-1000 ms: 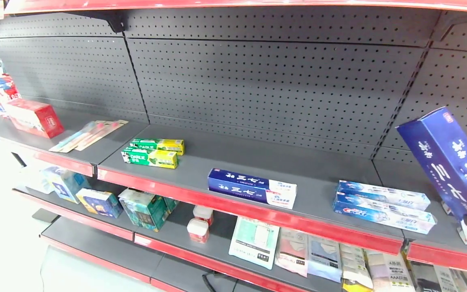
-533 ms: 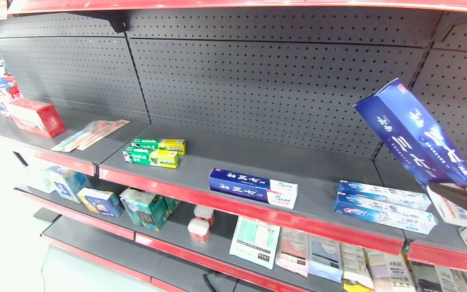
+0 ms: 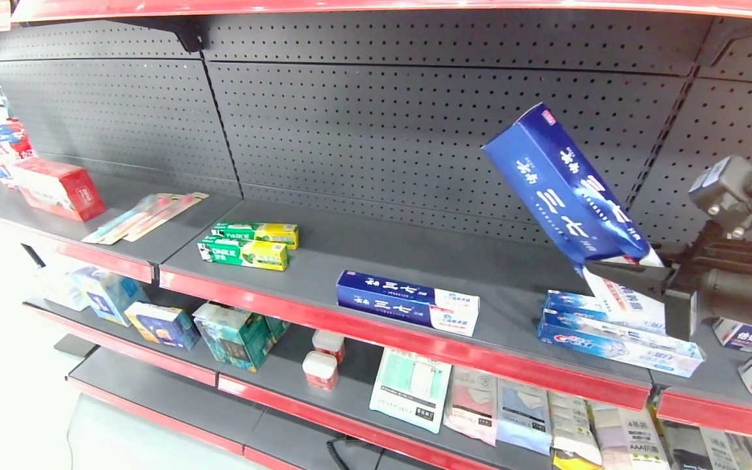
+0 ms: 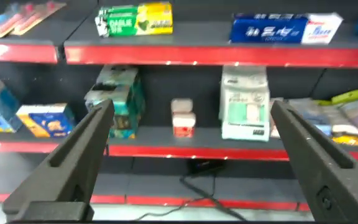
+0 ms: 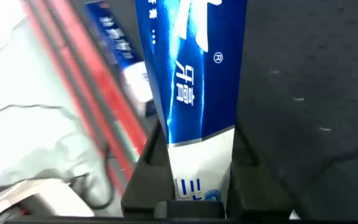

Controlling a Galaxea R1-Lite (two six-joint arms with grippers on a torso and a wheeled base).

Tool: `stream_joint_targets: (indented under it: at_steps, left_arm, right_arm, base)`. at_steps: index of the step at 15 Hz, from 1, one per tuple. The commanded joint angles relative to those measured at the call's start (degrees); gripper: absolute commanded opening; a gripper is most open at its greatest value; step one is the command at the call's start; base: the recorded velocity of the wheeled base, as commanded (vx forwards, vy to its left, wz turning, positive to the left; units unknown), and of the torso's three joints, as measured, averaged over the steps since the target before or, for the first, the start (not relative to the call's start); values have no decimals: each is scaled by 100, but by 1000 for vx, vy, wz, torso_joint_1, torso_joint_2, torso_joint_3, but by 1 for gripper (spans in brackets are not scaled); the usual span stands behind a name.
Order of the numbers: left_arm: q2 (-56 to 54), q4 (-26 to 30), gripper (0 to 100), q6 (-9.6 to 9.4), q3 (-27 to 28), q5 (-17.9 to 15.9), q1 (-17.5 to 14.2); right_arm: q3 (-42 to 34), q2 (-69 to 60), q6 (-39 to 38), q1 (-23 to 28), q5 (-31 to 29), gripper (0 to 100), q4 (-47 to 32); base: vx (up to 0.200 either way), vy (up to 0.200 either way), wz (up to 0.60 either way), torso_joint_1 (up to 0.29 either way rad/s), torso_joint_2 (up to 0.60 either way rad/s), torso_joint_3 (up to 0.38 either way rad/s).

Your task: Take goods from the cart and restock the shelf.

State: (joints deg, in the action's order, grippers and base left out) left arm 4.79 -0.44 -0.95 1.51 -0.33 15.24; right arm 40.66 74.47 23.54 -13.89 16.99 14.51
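The long blue-and-white cardboard toothpaste box (image 3: 565, 189) hung tilted above the grey metal shelf (image 3: 415, 258), its white end clenched in our right gripper (image 3: 634, 290). We judged it angled for laying beside the matching box (image 3: 407, 303). The left wrist view alone showed our left gripper (image 4: 191, 109) spread wide and holding nothing, facing the lower shelves (image 4: 185, 150).

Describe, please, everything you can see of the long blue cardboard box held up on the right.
The long cardboard toothpaste box is deep blue with white print along most of its length and white at its lower end. The black right tool is shut on the white end. The box hangs tilted up and leftward over two light-blue boxes on the grey shelf.
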Motion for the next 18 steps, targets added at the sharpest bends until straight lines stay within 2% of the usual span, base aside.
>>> stream_joint_targets:
  at_steps: [1,2,3,5,6,7,8,9,10,11,14,16,17,18]
  left_arm:
    - [75,35,100,-2,-28,165,-74]
    - [92,35,100,95,-37,455,-381]
    - [83,0,100,192,-46,508,-443]
    - [83,-18,100,157,-54,534,-443]
    - [83,-237,100,86,-142,156,-434]
    - [92,-281,100,139,-151,-231,-443]
    - [101,-229,100,121,-134,-204,-443]
    - [101,-202,100,95,-125,-143,-496]
    - [92,-202,100,95,-134,261,-575]
    - [92,-220,100,121,-142,508,-575]
    - [136,-167,100,139,-151,595,-601]
    - [215,-132,100,192,-142,613,-1040]
    - [206,-79,100,236,-151,569,-1410]
    - [119,26,100,201,-151,516,-1594]
  right_arm:
    - [65,437,-34,17,67,0,8]
    - [127,674,-16,17,102,0,43]
    - [267,876,-7,17,111,0,52]
    - [434,1052,1,17,120,0,52]
    - [830,1386,-7,26,217,0,61]
    - [997,1518,-7,53,225,0,70]
    - [1032,1544,1,53,225,0,70]
    - [1041,1553,1,44,234,0,70]
    - [1050,1579,1,35,234,0,70]
    - [1050,1588,1,35,234,0,70]
    - [1111,1606,-7,35,234,0,70]
    - [1138,1614,-7,35,234,0,70]
    - [1138,1614,-7,44,234,0,70]
    - [1129,1641,-7,53,234,0,70]
  base:
    - [0,0,0,0,0,0]
    - [0,0,0,0,0,0]
    - [0,0,0,0,0,0]
    - [0,0,0,0,0,0]
    - [0,0,0,0,0,0]
    - [0,0,0,0,0,0]
    - [0,0,0,0,0,0]
    - [0,0,0,0,0,0]
    - [0,0,0,0,0,0]
    - [0,0,0,0,0,0]
    - [0,0,0,0,0,0]
    - [0,0,0,0,0,0]
    - [0,0,0,0,0,0]
    - [0,0,0,0,0,0]
